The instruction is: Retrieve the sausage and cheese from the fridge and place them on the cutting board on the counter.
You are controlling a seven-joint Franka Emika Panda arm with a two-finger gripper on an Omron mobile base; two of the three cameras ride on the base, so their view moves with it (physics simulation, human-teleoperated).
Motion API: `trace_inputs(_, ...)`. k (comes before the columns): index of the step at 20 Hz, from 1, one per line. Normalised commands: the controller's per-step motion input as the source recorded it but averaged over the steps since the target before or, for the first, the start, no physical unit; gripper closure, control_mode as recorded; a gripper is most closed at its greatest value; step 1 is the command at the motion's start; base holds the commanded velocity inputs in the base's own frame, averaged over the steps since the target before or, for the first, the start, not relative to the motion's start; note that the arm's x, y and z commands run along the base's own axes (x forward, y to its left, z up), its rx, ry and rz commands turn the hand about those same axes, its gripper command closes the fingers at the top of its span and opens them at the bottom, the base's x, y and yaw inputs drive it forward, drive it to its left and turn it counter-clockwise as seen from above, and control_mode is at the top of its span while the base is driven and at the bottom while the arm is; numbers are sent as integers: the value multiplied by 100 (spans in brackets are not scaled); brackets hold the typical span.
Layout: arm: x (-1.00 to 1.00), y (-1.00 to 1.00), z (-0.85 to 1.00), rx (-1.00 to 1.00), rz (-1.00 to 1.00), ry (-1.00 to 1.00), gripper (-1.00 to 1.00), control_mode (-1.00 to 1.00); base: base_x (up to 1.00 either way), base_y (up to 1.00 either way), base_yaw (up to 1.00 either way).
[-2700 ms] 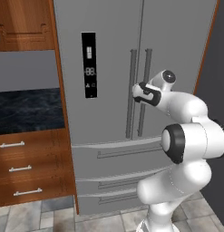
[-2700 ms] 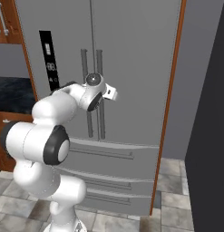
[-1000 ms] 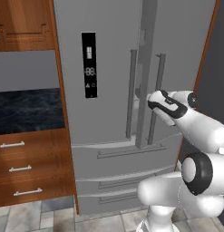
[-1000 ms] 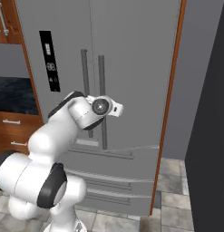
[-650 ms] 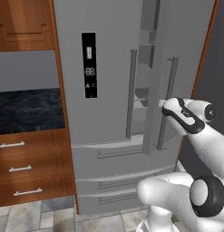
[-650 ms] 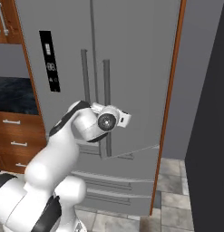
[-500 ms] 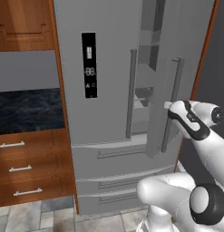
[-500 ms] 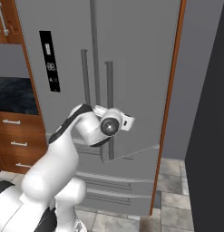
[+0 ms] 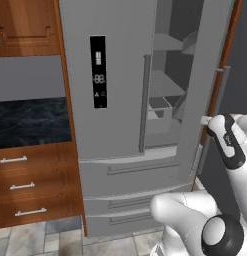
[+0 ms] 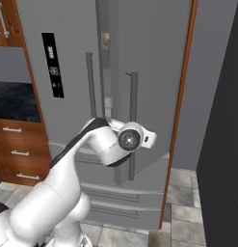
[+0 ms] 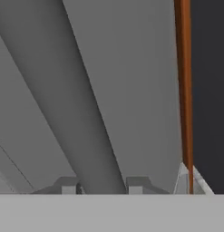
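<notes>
The grey fridge [image 9: 115, 75] has its right door [image 9: 200, 70] swung partly open, showing grey shelves [image 9: 167, 85] inside. My gripper [image 9: 206, 120] is shut on that door's long vertical handle [image 9: 217, 100]. From the right the gripper [image 10: 134, 141] sits low on the handle [image 10: 133, 96]. In the hand view the handle bar [image 11: 72, 90] runs between my gripper's [image 11: 103, 186] fingertips [image 11: 68, 186]. A small pale tan lump [image 10: 106, 39] shows high in the door gap; I cannot tell if it is the cheese. The sausage and cutting board are out of view.
The black marble counter [image 9: 25, 120] over reddish-brown drawers [image 9: 30, 185] lies left of the fridge. A wooden panel edge [image 10: 180, 111] borders the fridge's right side, with a dark wall [image 10: 221, 120] beyond. Fridge drawers [image 9: 135, 172] sit below the doors.
The right fridge door has swung further open as my gripper pulled its handle back and to the right; more of the shelves inside now show.
</notes>
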Motion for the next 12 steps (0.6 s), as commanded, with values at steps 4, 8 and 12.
trace_inputs(4, -52, 12, 0, -4, -15, 21, -100, -100, 0, 0, 0)
trace_inputs(8, -77, 27, -2, 0, -16, 0, -100, -100, 0, 0, 0)
trace_inputs(12, -73, 39, -6, 0, -18, 0, -100, -100, 0, 0, 0)
